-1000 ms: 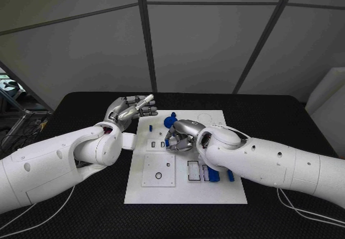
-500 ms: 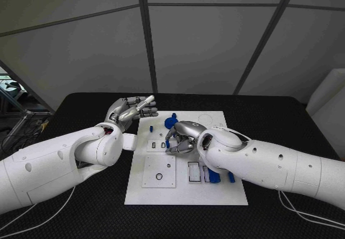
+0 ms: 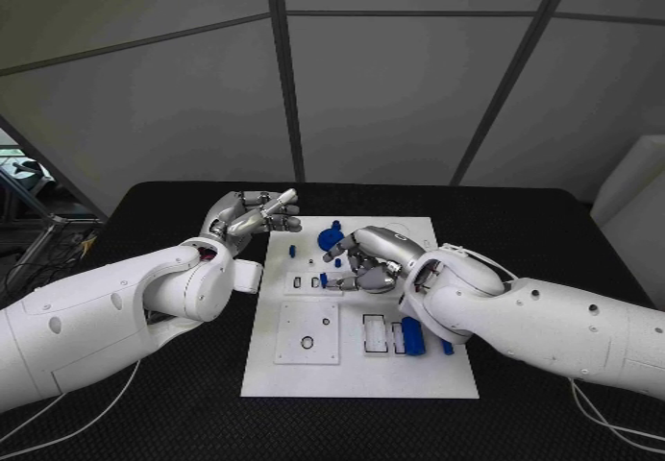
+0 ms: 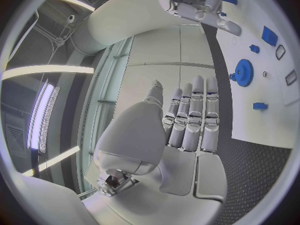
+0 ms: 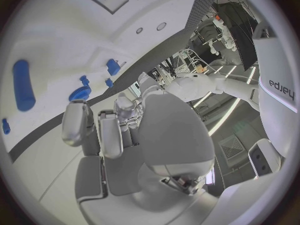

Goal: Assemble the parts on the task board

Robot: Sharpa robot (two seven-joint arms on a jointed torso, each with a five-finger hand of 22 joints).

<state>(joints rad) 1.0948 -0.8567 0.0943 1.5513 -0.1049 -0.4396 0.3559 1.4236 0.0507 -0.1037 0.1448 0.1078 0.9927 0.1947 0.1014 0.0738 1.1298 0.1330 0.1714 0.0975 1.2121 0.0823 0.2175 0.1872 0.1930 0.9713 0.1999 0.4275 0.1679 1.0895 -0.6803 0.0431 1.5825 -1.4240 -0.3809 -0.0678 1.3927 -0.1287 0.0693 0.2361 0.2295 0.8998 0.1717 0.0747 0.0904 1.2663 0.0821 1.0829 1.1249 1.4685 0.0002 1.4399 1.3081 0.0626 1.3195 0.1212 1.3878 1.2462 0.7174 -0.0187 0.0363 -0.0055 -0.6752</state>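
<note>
task board (image 3: 357, 379): 1 | blue gear (image 3: 329, 234): 1 | hands: 2 — left hand (image 3: 254, 213), right hand (image 3: 363, 262)

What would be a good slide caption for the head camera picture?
Two white robot arms over a white task board, right hand above small blue parts, left hand raised beside it.

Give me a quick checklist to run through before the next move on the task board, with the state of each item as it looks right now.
1. Left hand free: ok, it holds nothing, fingers extended, raised beside the board's far left corner.
2. Right hand holding a part: cannot tell; its fingers curl over the task board, with a small blue part at the fingertips.
3. Blue gear on the board: ok, it sits near the far edge.
4. Long blue part on the board: ok, it lies beside the right forearm.
5. Board flat on the table: ok.
</note>
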